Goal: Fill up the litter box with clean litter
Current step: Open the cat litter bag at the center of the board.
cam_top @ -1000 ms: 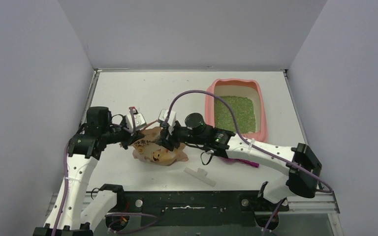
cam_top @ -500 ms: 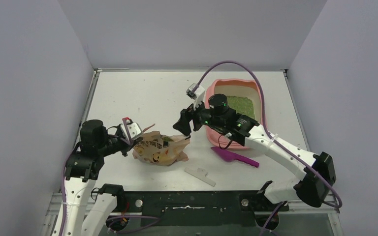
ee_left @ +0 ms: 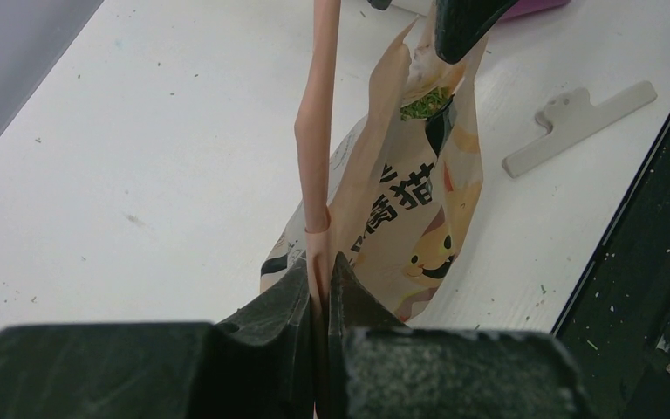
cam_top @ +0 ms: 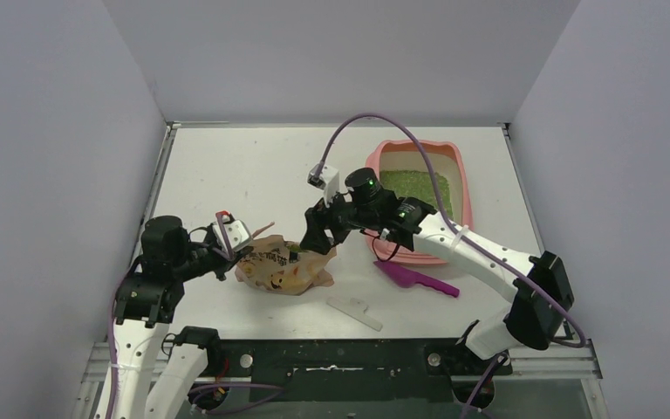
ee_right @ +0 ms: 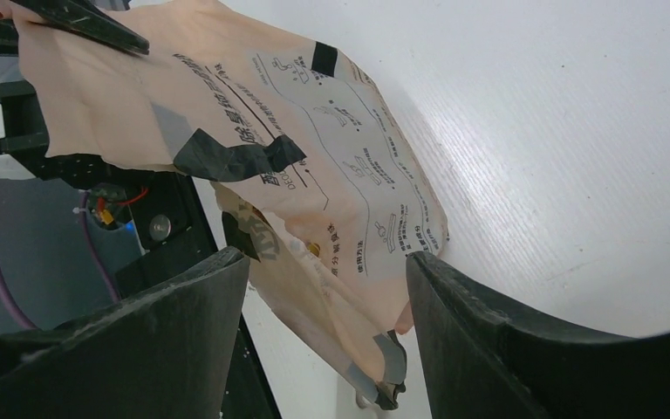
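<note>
Pink plastic, the litter box (cam_top: 464,188) sits at the table's far right with a bed of green litter (cam_top: 401,182) inside, well apart from your left gripper and just beyond your right one. Your left gripper (ee_left: 318,279) is clamped on the top flap of the peach litter bag (cam_top: 283,269), slumped near the table's front middle, with more litter showing in its mouth. Your right gripper (ee_right: 324,262) hangs at the bag's other end, jaws spread wide with the bag's edge between them, unpinched. The table (cam_top: 227,166) is white and the walls (cam_top: 70,131) are pale grey. A magenta scoop (cam_top: 419,279) and a white clip (cam_top: 355,307) lie near the front. Half a second ago your right gripper was nearer the box's corner; it has dropped back to the bag.
</note>
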Tool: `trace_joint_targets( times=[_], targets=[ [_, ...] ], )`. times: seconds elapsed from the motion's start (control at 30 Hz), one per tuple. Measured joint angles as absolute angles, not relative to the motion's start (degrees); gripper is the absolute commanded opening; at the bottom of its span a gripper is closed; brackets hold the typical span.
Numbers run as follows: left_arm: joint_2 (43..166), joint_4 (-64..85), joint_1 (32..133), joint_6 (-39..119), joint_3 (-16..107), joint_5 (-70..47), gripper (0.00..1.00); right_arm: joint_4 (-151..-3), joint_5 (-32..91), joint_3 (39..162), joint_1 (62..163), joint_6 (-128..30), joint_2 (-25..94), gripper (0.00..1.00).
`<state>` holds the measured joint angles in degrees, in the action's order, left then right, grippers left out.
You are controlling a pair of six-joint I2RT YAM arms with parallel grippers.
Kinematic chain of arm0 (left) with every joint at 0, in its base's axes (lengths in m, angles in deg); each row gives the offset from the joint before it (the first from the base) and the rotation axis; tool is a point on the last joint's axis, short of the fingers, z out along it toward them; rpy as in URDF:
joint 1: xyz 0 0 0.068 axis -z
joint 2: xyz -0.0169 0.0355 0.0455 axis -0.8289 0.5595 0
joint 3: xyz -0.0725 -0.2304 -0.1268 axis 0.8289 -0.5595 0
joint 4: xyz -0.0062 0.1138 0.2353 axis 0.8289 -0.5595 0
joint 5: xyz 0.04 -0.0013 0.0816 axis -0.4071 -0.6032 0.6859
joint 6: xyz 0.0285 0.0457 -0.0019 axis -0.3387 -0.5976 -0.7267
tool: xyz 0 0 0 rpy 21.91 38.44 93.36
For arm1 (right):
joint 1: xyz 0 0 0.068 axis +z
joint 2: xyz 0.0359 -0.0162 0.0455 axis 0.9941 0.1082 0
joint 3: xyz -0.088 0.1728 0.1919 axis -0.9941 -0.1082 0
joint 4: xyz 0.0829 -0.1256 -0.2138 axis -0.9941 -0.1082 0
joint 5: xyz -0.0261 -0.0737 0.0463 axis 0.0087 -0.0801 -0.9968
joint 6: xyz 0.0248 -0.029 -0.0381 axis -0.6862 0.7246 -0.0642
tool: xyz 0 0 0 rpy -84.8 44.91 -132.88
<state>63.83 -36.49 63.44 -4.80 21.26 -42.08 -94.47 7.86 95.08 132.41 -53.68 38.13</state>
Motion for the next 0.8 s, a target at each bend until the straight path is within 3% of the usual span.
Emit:
trace_joint_targets(
  times=[0.8],
  targets=[
    [64.0, -36.9, 63.5, -4.8, 21.5, -42.4, 0.00, -102.8, 14.8, 98.9, 137.9, -51.3, 42.9, 0.71]
  ],
)
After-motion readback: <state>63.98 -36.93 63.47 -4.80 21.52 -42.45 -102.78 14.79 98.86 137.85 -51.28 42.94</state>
